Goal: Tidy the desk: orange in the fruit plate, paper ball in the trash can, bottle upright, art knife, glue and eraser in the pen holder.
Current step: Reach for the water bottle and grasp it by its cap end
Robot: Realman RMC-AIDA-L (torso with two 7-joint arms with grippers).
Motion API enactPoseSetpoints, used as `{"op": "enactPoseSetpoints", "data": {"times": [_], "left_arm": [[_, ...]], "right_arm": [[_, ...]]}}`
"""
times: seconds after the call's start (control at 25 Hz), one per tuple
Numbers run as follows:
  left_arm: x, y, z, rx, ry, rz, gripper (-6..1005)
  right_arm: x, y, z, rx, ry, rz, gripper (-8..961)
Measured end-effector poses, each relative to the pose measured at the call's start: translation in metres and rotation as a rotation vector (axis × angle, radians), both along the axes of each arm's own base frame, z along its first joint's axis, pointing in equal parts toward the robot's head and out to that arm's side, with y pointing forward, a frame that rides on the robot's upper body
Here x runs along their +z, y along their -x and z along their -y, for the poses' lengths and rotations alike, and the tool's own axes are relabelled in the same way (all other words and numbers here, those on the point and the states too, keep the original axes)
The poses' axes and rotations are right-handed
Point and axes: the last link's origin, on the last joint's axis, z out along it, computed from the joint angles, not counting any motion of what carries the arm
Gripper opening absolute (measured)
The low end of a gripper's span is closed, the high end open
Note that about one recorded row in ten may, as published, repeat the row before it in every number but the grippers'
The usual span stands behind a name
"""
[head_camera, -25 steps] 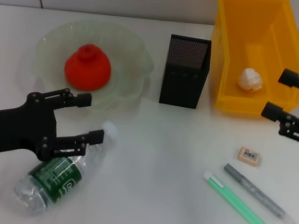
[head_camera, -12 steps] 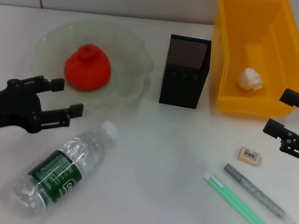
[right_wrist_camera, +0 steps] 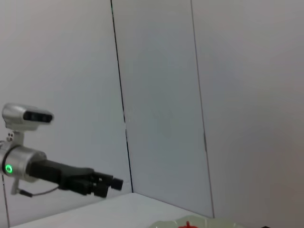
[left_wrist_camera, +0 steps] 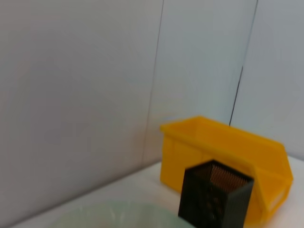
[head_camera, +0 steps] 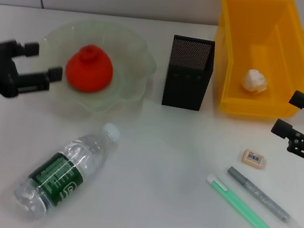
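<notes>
The orange (head_camera: 89, 68) sits in the pale-green fruit plate (head_camera: 132, 59). A paper ball (head_camera: 255, 80) lies inside the yellow trash can (head_camera: 283, 36). On its side at the front left lies the bottle (head_camera: 62, 170), cap toward the plate. The eraser (head_camera: 253, 158) rests near two pen-like items, one green (head_camera: 239, 206) and one grey (head_camera: 263, 197). Between plate and can stands the black mesh pen holder (head_camera: 188, 72). My left gripper (head_camera: 44, 67) is open at the plate's left rim, holding nothing. Just right of the can's front, my right gripper (head_camera: 287, 115) is open and empty.
The left wrist view shows the trash can (left_wrist_camera: 228, 147), the pen holder (left_wrist_camera: 216, 194) and the plate's rim (left_wrist_camera: 118, 213) against a grey wall. My left arm (right_wrist_camera: 61, 176) appears far off in the right wrist view.
My left gripper has drawn back from over the bottle, to the left, to the plate's left rim, still open. The right gripper has shifted slightly right. The bottle stays lying down.
</notes>
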Motion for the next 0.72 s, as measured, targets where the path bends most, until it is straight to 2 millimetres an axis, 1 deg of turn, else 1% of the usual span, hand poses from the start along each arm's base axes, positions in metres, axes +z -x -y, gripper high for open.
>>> {"op": "enactPoseSetpoints", "data": {"times": [0.12, 0.24, 0.32, 0.44, 0.48, 0.56, 0.6, 0.72], "left_arm": [[0.013, -0.012, -0.003, 0.002, -0.007, -0.02, 784], [0.02, -0.018, -0.012, 0.056, 0.008, -0.073, 783], [0.023, -0.024, -0.02, 0.095, 0.021, -0.122, 783], [0.025, -0.036, -0.025, 0.099, 0.028, -0.183, 783], [0.025, -0.036, -0.025, 0.099, 0.028, -0.183, 783], [0.024, -0.053, -0.025, 0.084, 0.03, -0.235, 783], [0.024, -0.056, -0.026, 0.083, 0.03, -0.241, 783], [0.022, -0.074, -0.026, 0.089, 0.037, -0.299, 783]], "right_arm": [[0.0, 0.0, -0.001, 0.0, -0.001, 0.0, 735], [-0.001, 0.001, -0.001, 0.001, -0.002, 0.0, 735], [0.0, 0.001, -0.002, 0.001, -0.002, 0.0, 735], [0.0, 0.0, -0.002, -0.003, -0.003, -0.004, 735], [-0.001, -0.001, -0.002, -0.006, -0.004, -0.005, 735], [-0.001, -0.001, -0.001, -0.01, -0.003, -0.006, 735], [0.0, -0.002, -0.001, -0.015, -0.007, -0.006, 735], [0.002, -0.004, 0.0, -0.022, -0.016, -0.008, 735]]}}
